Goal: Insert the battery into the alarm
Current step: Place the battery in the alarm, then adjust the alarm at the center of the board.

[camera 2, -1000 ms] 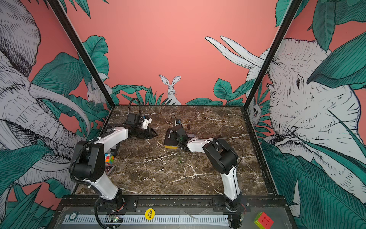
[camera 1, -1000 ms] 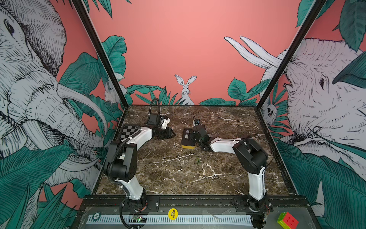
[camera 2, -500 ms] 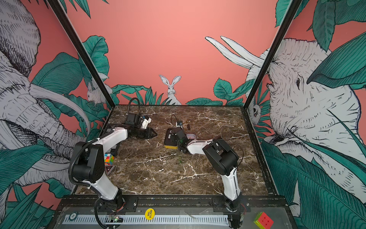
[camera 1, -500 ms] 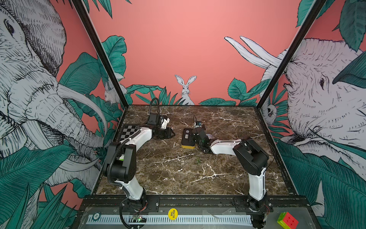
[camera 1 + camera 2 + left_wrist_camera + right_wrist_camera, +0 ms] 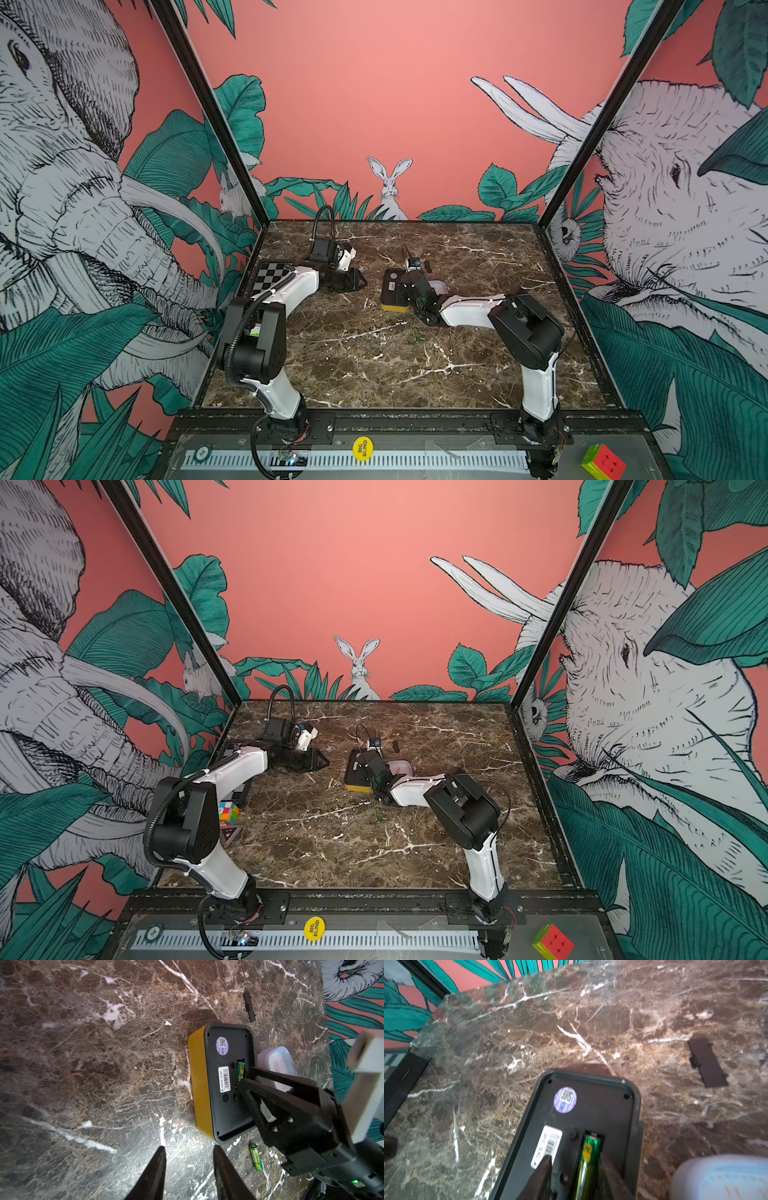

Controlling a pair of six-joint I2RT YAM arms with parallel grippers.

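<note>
Far left on the marble table (image 5: 374, 361), the left gripper (image 5: 188, 1147) hangs with jaws parted and empty. At centre the alarm (image 5: 392, 291) lies face down, a green battery (image 5: 588, 1151) lying in its open back compartment. The right gripper (image 5: 576, 1156) straddles that battery, fingers spread, not pinching it. A second battery (image 5: 256, 1157) lies on the table just near of the alarm. The compartment cover (image 5: 707, 1062) lies beyond, far and right.
</note>
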